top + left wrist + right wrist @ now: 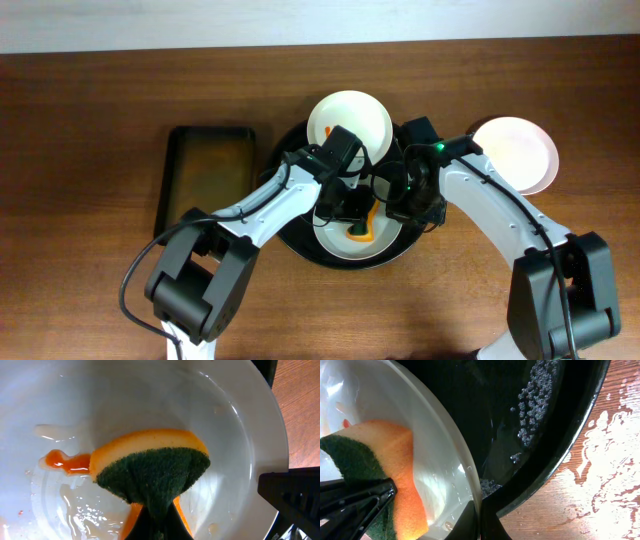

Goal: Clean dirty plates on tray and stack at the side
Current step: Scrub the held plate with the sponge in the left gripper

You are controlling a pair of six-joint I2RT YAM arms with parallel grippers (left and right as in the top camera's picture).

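The black round tray [290, 235] holds a white plate [350, 120] at its far side and a pale bluish-white plate [345, 250] at its near side. My left gripper [350, 212] is shut on an orange and green sponge [150, 467], which presses on the near plate [240, 435] beside an orange-red smear [65, 461]. My right gripper [480, 522] is shut on this plate's rim [445, 445] and tilts it over the tray [520, 410]. A pale pink plate [520, 150] lies on the table to the right of the tray.
A rectangular dark tray [210, 175] with brownish liquid stands left of the round tray. The wooden table [610, 485] by the tray's rim is wet. Water and foam bubbles [535, 405] lie in the round tray.
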